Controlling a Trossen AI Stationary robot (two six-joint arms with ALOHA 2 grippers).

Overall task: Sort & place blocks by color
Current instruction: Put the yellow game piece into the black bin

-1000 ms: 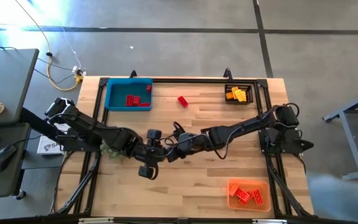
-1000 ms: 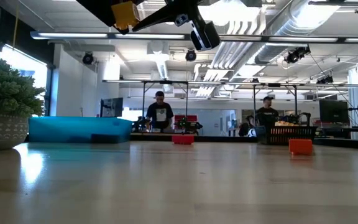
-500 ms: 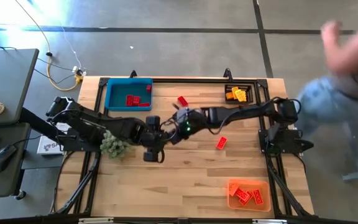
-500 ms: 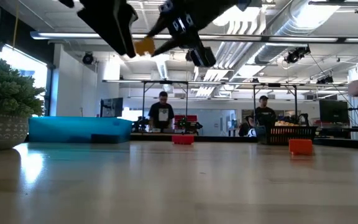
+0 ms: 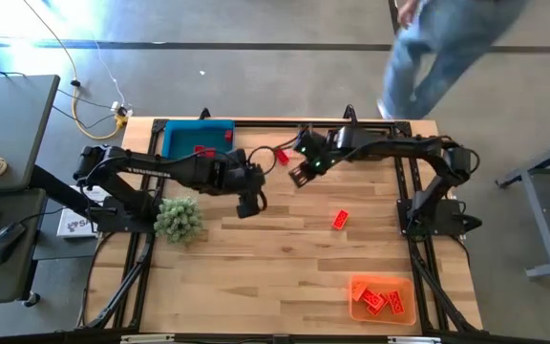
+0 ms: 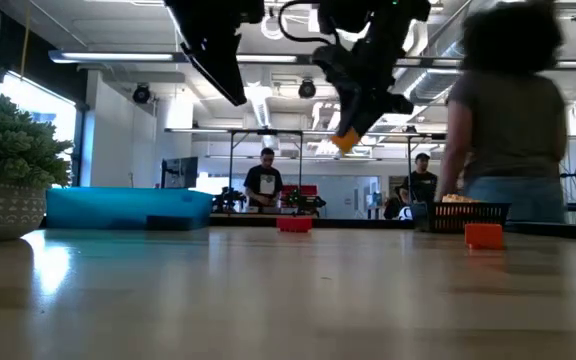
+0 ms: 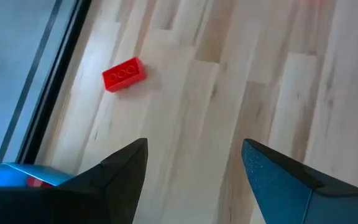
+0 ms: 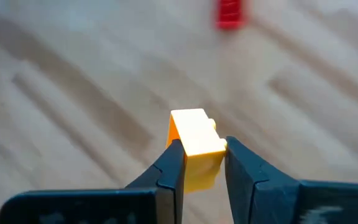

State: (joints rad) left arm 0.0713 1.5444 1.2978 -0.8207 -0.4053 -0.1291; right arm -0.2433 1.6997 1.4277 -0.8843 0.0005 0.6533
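Observation:
My right gripper [image 5: 299, 174] hangs above the far middle of the table, shut on a yellow block [image 8: 194, 138]. In the low view the block [image 6: 345, 140] shows high above the tabletop. My left gripper [image 7: 194, 168] stands open and holds nothing, above the table to the left of the right one [image 5: 248, 203]. One red block [image 5: 281, 155] lies on the table near the far edge, also seen in the left wrist view [image 7: 123, 74]. A red-orange block [image 5: 340, 219] lies right of the centre. My right gripper pinches the yellow block between its two fingers, on two opposite sides [image 8: 180, 149]. The fingers slant downward, and the block sticks out past their free ends [image 6: 345, 140]. It is lifted well clear of the table.
A blue bin [image 5: 199, 143] with red blocks stands at the far left, a black basket [image 6: 446, 213] at the far right and an orange bin [image 5: 382, 296] with blocks at the near right. A green plant [image 5: 179, 219] stands on the left. A person [image 5: 447, 43] walks past beyond the far edge.
Both grippers were together over the table's middle. My right gripper has carried the yellow block toward the far edge and to the right, turning as it went. My left gripper has moved toward the far edge without the block. A person has walked along beyond the far right corner.

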